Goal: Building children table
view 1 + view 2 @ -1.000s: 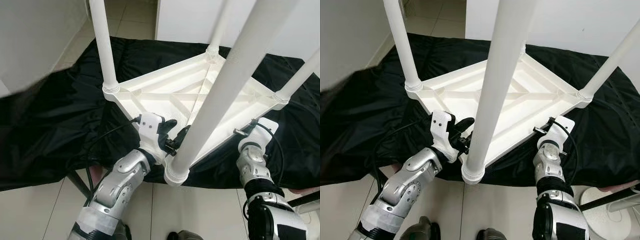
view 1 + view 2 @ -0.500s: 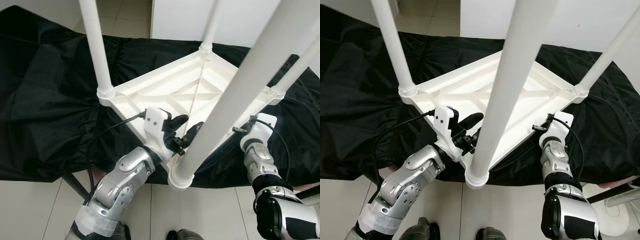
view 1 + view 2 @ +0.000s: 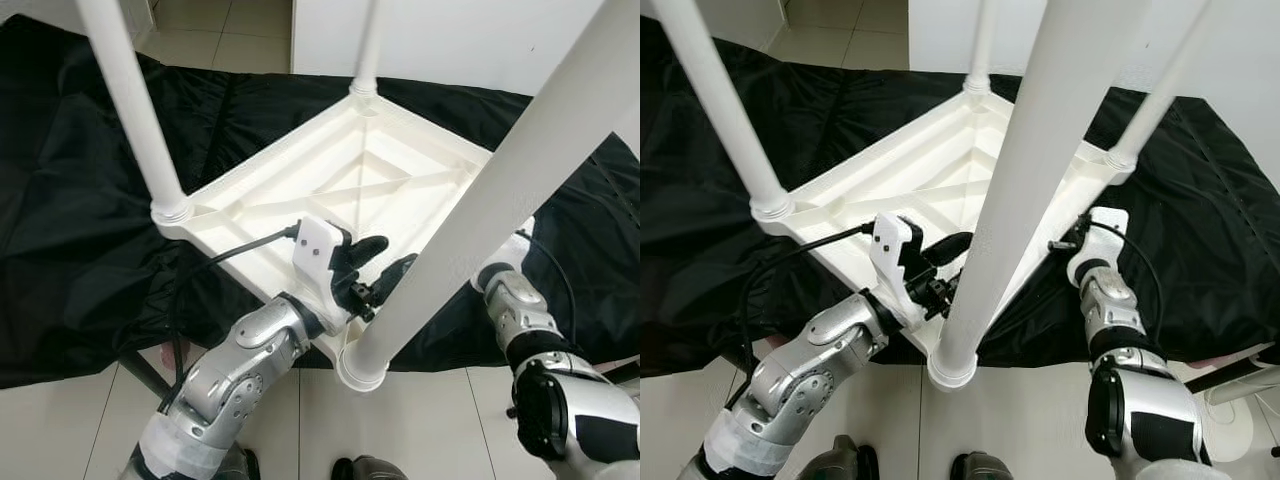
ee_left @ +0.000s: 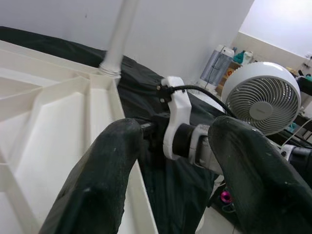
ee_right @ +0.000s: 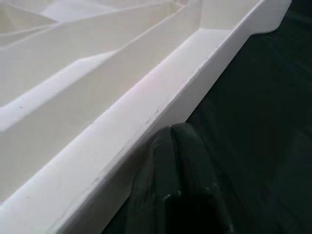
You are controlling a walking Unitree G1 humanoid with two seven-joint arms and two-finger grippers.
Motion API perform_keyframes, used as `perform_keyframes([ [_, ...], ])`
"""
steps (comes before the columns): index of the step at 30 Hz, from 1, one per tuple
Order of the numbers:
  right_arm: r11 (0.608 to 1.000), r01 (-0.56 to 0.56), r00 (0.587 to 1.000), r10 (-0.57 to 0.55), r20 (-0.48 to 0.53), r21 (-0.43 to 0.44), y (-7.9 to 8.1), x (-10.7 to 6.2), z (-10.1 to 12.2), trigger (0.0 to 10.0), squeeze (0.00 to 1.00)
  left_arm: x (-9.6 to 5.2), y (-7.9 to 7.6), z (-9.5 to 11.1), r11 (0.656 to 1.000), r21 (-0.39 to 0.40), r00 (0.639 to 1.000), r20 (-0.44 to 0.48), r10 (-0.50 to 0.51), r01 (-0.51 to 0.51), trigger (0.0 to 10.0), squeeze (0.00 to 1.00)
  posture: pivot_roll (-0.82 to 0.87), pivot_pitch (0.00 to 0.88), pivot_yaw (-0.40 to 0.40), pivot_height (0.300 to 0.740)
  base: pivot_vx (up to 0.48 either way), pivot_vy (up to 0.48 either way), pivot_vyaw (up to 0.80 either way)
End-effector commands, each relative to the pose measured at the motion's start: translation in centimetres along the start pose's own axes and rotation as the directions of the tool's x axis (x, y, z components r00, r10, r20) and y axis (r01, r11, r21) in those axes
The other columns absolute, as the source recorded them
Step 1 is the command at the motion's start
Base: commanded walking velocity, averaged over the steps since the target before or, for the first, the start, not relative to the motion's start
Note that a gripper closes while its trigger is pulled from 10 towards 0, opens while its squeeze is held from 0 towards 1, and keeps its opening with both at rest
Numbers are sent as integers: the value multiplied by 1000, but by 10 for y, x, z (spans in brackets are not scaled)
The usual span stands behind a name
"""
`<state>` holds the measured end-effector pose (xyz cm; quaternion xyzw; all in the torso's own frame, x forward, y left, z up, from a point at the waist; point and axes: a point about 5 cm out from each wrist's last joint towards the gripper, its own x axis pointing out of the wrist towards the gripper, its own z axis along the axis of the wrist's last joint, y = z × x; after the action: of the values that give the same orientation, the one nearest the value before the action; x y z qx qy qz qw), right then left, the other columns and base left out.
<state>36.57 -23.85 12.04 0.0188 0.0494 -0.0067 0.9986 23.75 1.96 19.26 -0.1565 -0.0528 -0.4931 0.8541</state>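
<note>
**Holding at the upturned table, near corner**

Seeing the white children's table (image 3: 360, 185) lying upside down on a black cloth (image 3: 90, 190) spread over a work table, its four legs pointing up. The nearest leg (image 3: 480, 215) crosses the head views diagonally, seated in the corner socket closest to me.

My left gripper (image 3: 378, 272) sits at that near corner, over the inside of the tabletop frame just beside the leg. Its fingers (image 4: 100, 180) are spread apart with nothing between them; through the gap I see the right arm's wrist.

My right gripper (image 3: 1058, 243) is at the table's right-hand edge, low against the cloth. In the right wrist view one finger (image 5: 178, 190) rests against the outside of the rim. Can't tell whether that gripper is open or closed.

A white fan (image 4: 263, 97) stands in the background.
</note>
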Motion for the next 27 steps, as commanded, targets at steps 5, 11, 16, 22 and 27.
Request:
perform_keyframes([
  [5,997,-77,994,79,74,-27,11,7,17,10000,0,2,-22,4,962,-4,962,-4,-272,272,10000,0,57,91,-26,740,0,0,0],
  [11,999,-44,991,47,125,-28,9,8,25,10000,0,2,-20,7,968,20,969,-3,-248,248,10000,0,69,78,-27,740,0,0,0],
  [16,1000,-3,984,5,180,-12,1,3,27,10000,0,6,-6,7,984,105,990,-9,-142,142,10000,0,65,73,-28,740,0,0,0],
  [22,993,119,970,-116,212,-2,-14,-6,23,10000,0,5,14,15,989,133,998,19,-65,61,10000,0,54,66,-23,740,0,0,0],
  [27,984,177,954,-164,250,-29,-21,-19,17,10000,0,-2,25,21,986,165,999,18,-33,30,10000,0,43,63,-18,740,0,0,0],
])
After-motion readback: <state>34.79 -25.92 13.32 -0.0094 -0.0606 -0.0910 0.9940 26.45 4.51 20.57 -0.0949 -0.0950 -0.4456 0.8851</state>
